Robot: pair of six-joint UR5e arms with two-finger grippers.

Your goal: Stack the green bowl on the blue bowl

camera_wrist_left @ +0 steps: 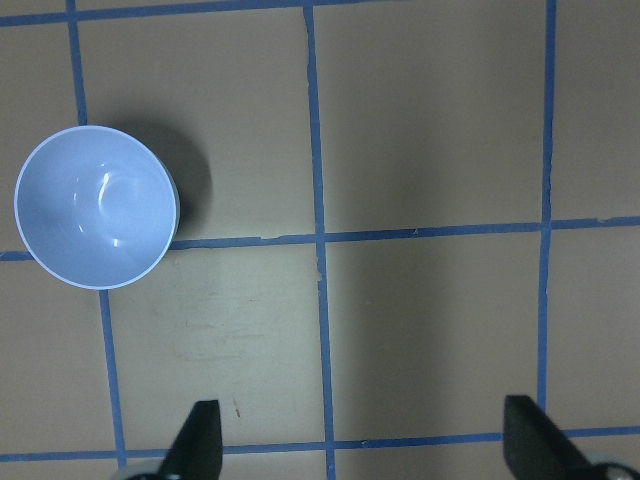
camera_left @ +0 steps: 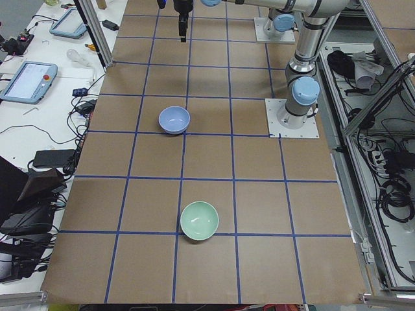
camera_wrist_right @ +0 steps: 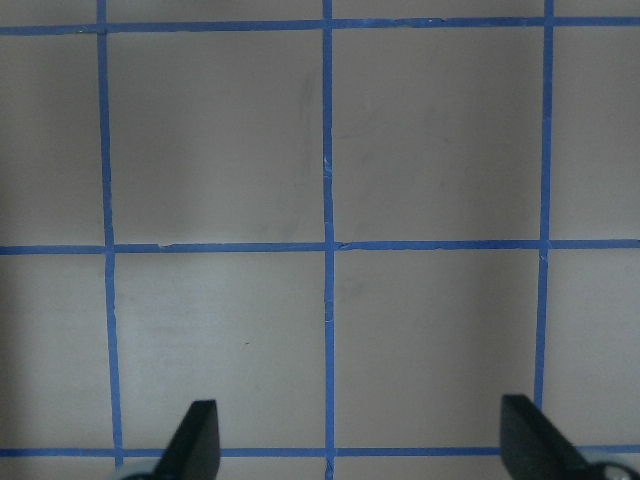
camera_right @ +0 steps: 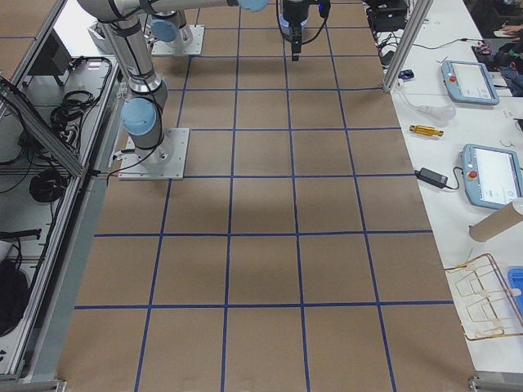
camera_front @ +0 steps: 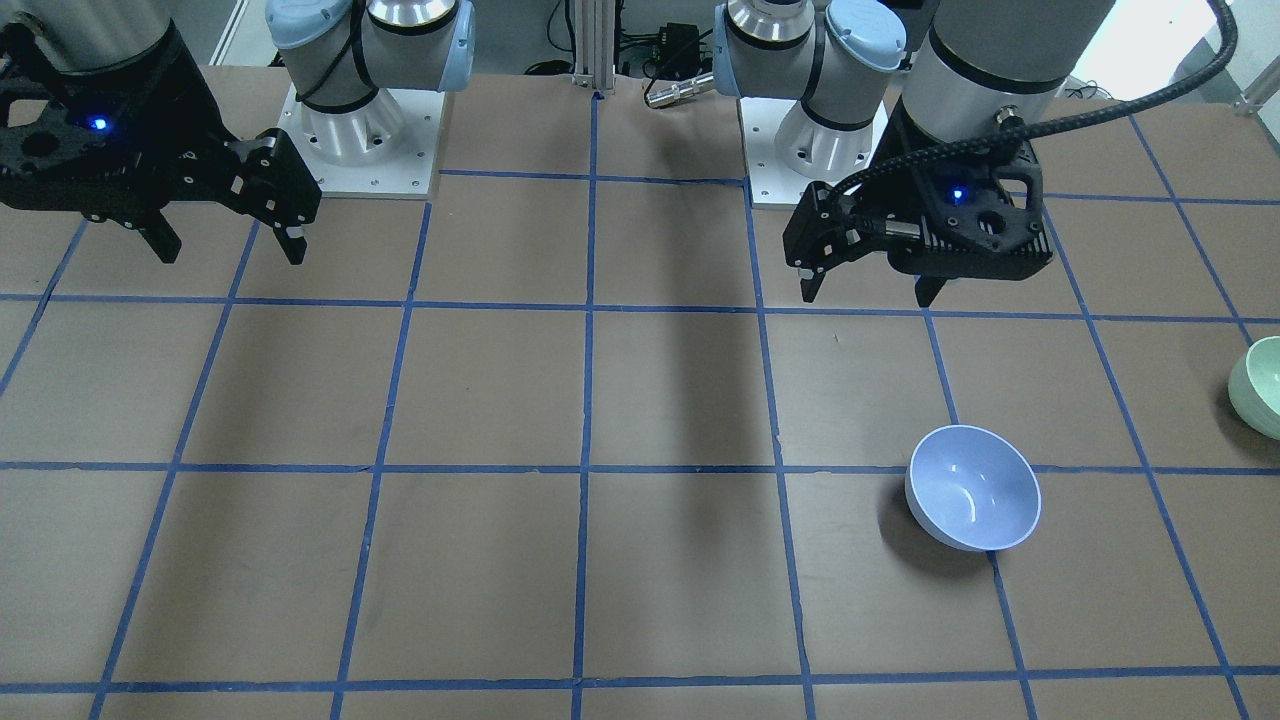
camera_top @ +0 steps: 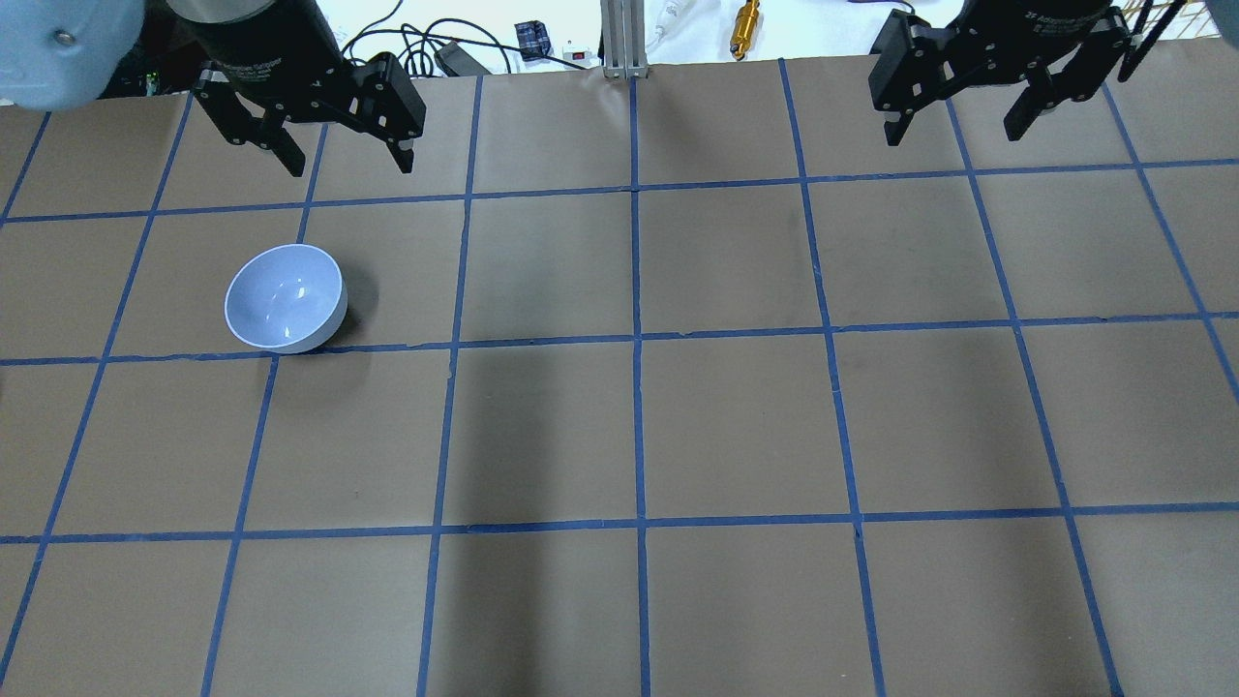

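Nearest the camera at the table's left end sits the green bowl [camera_left: 200,220], upright and empty on one of the blue tape lines [camera_left: 181,178], close to that end of the table [camera_left: 259,207] and out past the left edge of the overhead view. Further along, well apart from it, the blue bowl [camera_top: 286,296] also stands upright and empty, its foot just touching a tape line. The left gripper [camera_top: 347,155] hangs in the air above the table beyond the blue bowl, touching nothing; its fingers are spread wide with only brown paper between them, as the left wrist view confirms. Over on the right half of the table, where only paper and tape grid show in these views, the right gripper [camera_top: 953,131] hovers at much the same height, likewise spread and carrying nothing. By this layout the task has not begun in any visible way: neither bowl is grasped, and the two are well apart. All of it is left to do, namely reaching the green bowl, gripping it by the rim, carrying it over and nesting it in the blue one. The left arm looks the better placed for that, since both bowls lie on its side.
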